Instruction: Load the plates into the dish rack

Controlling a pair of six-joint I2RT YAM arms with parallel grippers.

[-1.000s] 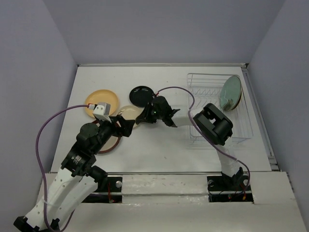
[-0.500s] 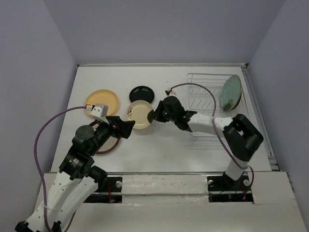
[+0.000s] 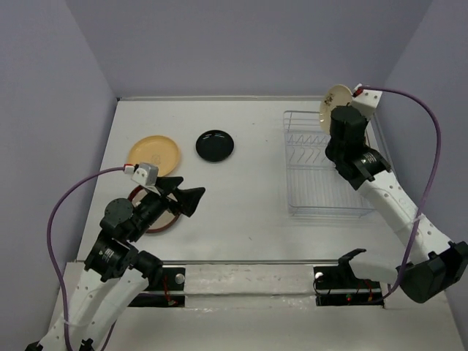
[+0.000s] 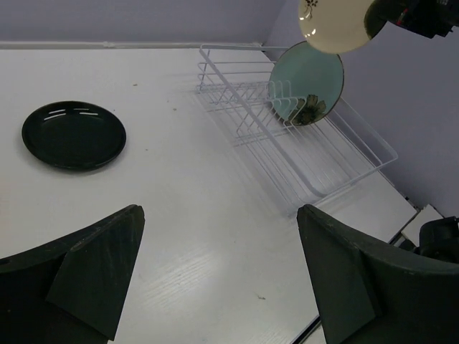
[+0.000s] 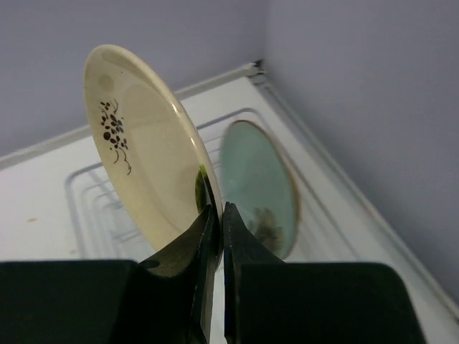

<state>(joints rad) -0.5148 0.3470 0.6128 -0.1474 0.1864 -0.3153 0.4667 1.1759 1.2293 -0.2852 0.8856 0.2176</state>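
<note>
My right gripper (image 5: 213,208) is shut on the rim of a cream plate (image 5: 136,165) with a small dark flower mark. It holds the plate on edge in the air above the far right of the white wire dish rack (image 3: 322,172); the plate also shows in the top view (image 3: 337,99). A pale teal plate (image 5: 258,186) stands upright in the rack. My left gripper (image 3: 183,197) is open and empty, just right of a plate with a red-brown rim (image 3: 150,221). An orange-yellow plate (image 3: 154,153) and a black plate (image 3: 215,145) lie flat on the table.
The table is white with walls at the back and both sides. The rack's near rows of tines (image 4: 244,107) hold nothing. The right arm's cable (image 3: 431,146) loops out to the right of the rack.
My right arm has lifted the cream plate from the table's middle and swung it right and back, above the rack. My left gripper has drawn back slightly.
</note>
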